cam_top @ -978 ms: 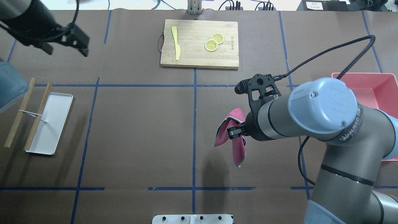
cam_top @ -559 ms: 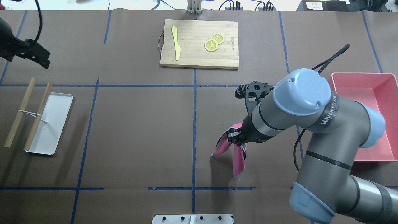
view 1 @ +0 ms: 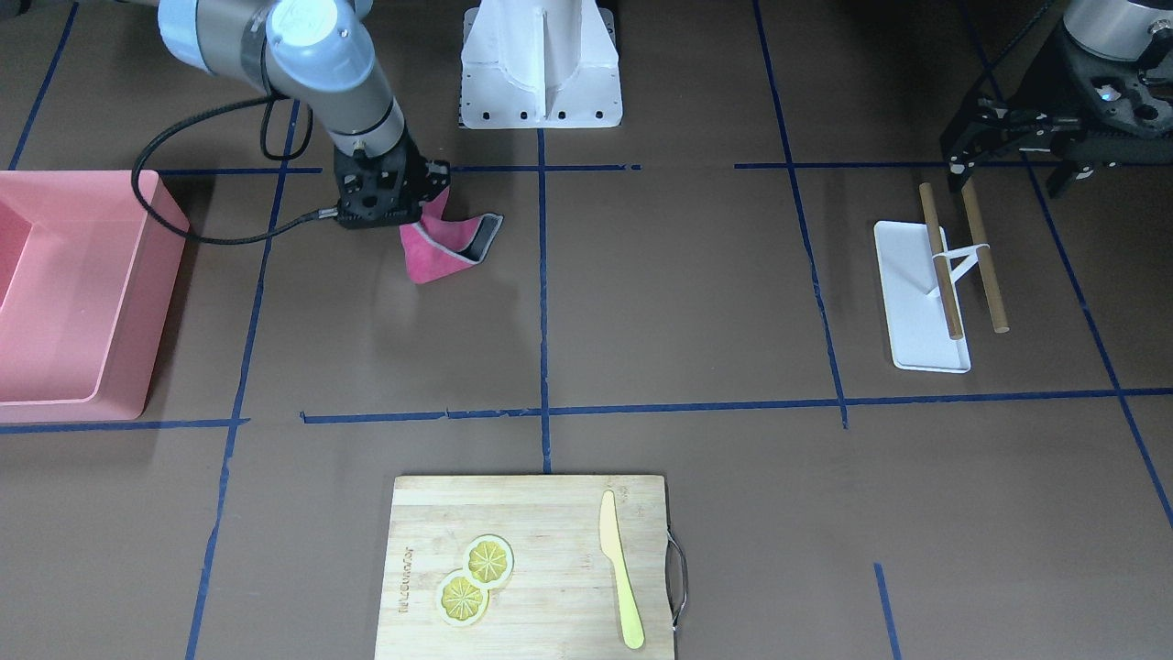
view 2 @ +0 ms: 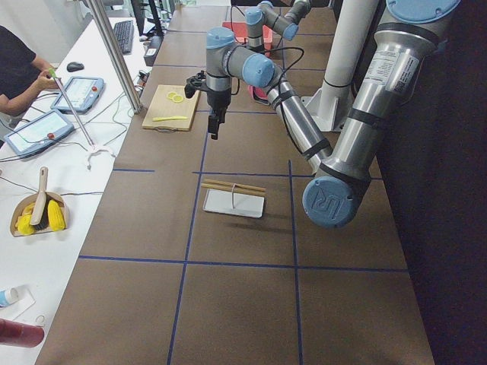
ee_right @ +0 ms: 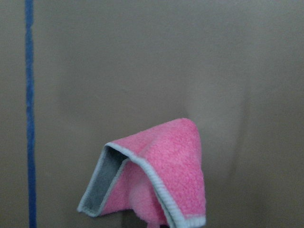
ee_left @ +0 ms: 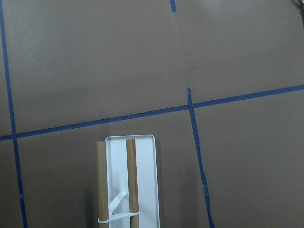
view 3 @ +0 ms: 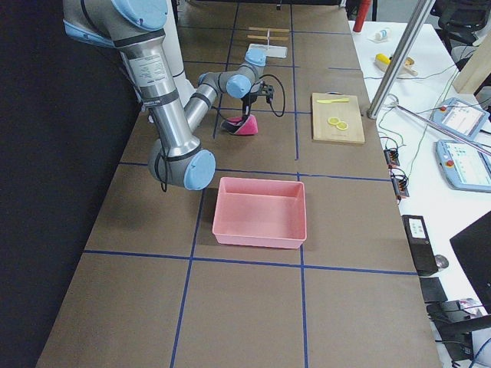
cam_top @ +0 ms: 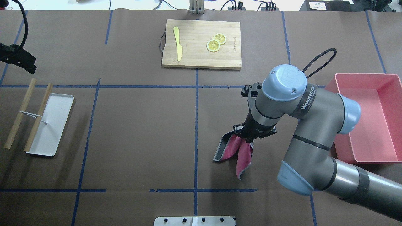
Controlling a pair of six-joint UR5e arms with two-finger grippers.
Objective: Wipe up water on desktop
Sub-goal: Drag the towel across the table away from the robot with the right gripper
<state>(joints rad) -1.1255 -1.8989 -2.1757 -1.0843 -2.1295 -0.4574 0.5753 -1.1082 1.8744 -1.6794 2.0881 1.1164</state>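
The desktop (cam_top: 141, 131) is dark brown with blue tape lines; I see no water on it. My right gripper (cam_top: 246, 135) points down, shut on the top of a pink cloth (cam_top: 234, 150) with a grey edge. The cloth hangs in two folds and its lower ends seem to touch the desktop right of the centre line. It also shows in the front view (view 1: 440, 249) and in the right wrist view (ee_right: 164, 173). My left gripper (view 1: 1008, 160) is open and empty, held above the far left of the table near a white tray.
A bamboo cutting board (cam_top: 201, 56) with two lemon slices (cam_top: 216, 42) and a yellow knife (cam_top: 178, 43) lies at the far middle. A pink bin (cam_top: 364, 76) stands at the right. A white tray (cam_top: 53, 131) with two wooden rods (cam_top: 38, 116) lies at the left.
My right arm has moved nearer the robot and lower, bringing the cloth's ends down to the desktop. My left gripper has drawn back to the view's left edge.
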